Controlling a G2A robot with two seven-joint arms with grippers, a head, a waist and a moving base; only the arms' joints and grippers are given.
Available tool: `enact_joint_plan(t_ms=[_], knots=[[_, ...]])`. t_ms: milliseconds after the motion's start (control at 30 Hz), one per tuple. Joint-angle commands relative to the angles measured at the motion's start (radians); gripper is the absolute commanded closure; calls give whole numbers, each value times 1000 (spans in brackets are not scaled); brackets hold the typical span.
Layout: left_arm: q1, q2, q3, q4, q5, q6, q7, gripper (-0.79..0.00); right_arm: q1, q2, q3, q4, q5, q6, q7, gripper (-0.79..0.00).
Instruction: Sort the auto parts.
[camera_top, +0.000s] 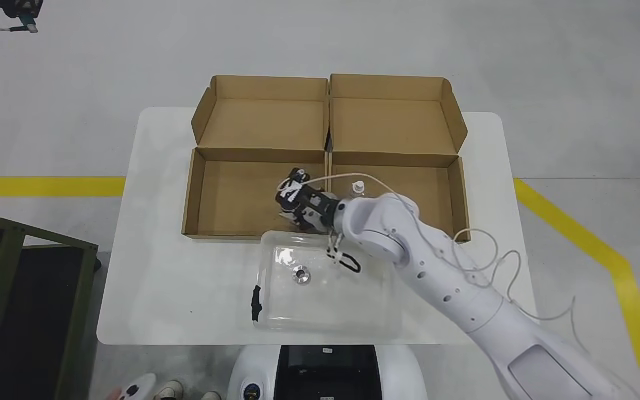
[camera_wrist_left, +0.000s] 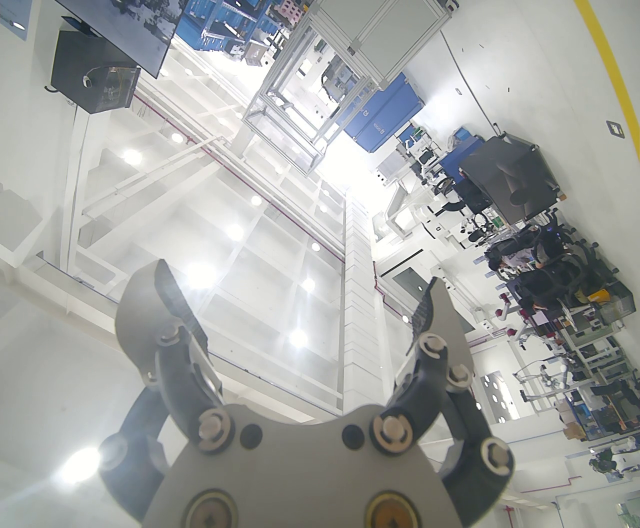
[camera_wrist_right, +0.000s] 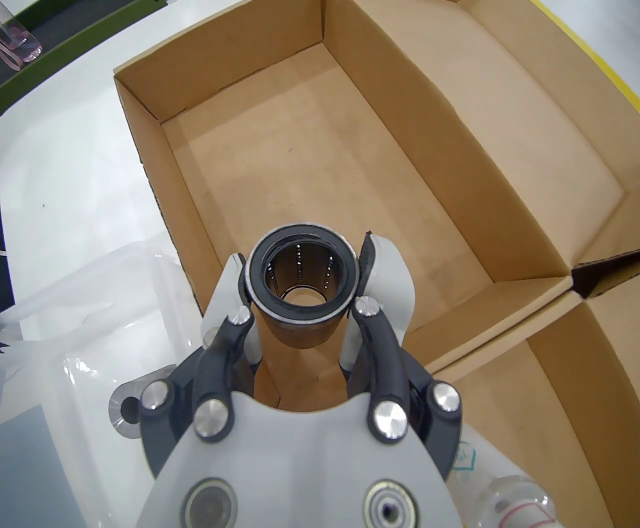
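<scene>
Over the white table (camera_top: 160, 250), the right gripper (camera_wrist_right: 304, 260) pinches a bearing (camera_wrist_right: 305, 312) above the 10 o'clock box (camera_wrist_right: 320, 165), likely for dropping; the left gripper (camera_wrist_left: 297, 280) has its jaws spread.

The cardboard box (camera_wrist_right: 310, 150) looks matt, the plastic tray (camera_top: 360, 300) glossy, the metal bearing (camera_wrist_right: 300, 332) smooth.

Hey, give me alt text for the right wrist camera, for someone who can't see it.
The right end effector is shut on a metal linear bearing, its bore facing the camera, held above an open cardboard box. A clear plastic bin sits beside the box on the white table.
</scene>
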Motion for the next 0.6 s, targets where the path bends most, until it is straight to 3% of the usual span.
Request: enact_joint_plan(t_ms=[0,233,433,567], knots=[[0,0,0,0,0,0,0,-785,4,-4,-1,8,0,-2,1,-52],[0,0,0,0,0,0,0,-785,11,-14,-1,24,-1,-14,15,-252],[0,0,0,0,0,0,0,-785,15,-23,-1,42,-2,-23,27,-274],[0,0,0,0,0,0,0,-785,17,-28,0,49,-2,-30,32,-339]])
